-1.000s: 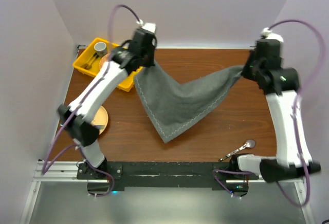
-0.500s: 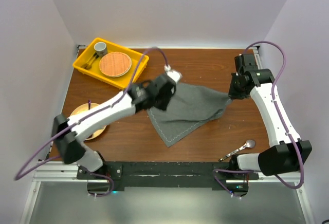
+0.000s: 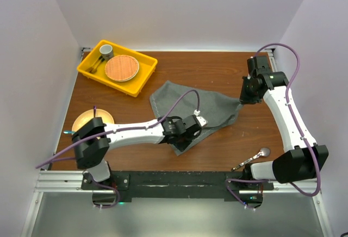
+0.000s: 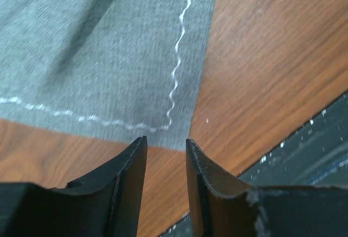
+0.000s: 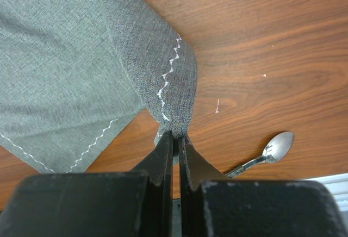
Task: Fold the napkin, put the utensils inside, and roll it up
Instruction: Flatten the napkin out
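1. The left gripper [image 4: 166,142] hangs low with its jaws parted and nothing between them; the stitched near corner of the napkin [image 3: 217,112] lies flat on the table [image 3: 217,68] just past its tips.
2. The right gripper [image 5: 175,136] is clamped on the napkin's right-hand corner; the cloth there is bunched into a raised fold, with the pale stitching running up it.
3. The napkin sits mid-table, reaching from just left of centre across to the right gripper; it is creased and uneven, not a clean fold; the fold step looks unfinished.
4. Further out, a spoon [image 3: 263,151] lies near the right arm's base, well apart from the cloth; a yellow tray [image 3: 142,79] at the far left holds a plate and a cup; 1 more plate [image 3: 87,118] rests at the left side.
5. Risks, as I judge them:
   - with only 1 corner held, any pull from the right could drag the whole cloth and skew the flat corner;
   - the bunched grip may set a wrinkle that spoils the edge line;
   - the left arm's cable crosses above the napkin and could snag it;
   - the spoon lies close to the near edge, so a sweeping arm might knock it off.
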You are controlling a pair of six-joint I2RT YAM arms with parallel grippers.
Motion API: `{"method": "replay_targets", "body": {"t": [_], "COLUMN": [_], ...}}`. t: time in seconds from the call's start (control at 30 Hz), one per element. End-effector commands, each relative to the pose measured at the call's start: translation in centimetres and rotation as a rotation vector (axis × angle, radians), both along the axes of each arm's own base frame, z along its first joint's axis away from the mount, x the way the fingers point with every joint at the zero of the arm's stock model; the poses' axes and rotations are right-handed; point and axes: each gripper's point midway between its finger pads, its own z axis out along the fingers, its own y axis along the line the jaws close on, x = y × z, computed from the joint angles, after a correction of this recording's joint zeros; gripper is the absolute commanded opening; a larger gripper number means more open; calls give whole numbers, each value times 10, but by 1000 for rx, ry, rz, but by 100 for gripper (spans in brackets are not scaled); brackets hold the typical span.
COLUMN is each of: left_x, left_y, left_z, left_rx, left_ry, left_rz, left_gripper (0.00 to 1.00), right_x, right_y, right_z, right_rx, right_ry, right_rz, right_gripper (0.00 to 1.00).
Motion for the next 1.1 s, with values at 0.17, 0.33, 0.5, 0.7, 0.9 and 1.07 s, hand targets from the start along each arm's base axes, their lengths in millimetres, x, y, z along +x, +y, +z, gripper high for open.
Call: {"method": "replay_targets", "body": {"t": [0.17,0.33,0.5,0.7,0.9,1.07], "left_x": [0,-7,-16,-24,3,60], "left_y": [-20,-12,-3,10,16,9], "left_z": [-25,-36,-54,-74,-60,44], "left_rx": [-7,2,32,66,134,102], "left_ry": [22,48,86,118,-4,-228], "left_rz": [-63,-60,-69,-72,6,152], "left_gripper": [40,43,45,45,15,0], "right_x": [4,5,9,10,14,33], "right_y": [3,4,5,5,5,9], "right_z": [17,18,19,19,20,67], "right_rx": [15,19,21,22,19,55], "right_ry": [-62,-67,-68,-68,-72,-174], "right_rz": [29,33,35,36,29,-12], "right_gripper": [0,0,0,0,0,0]}}
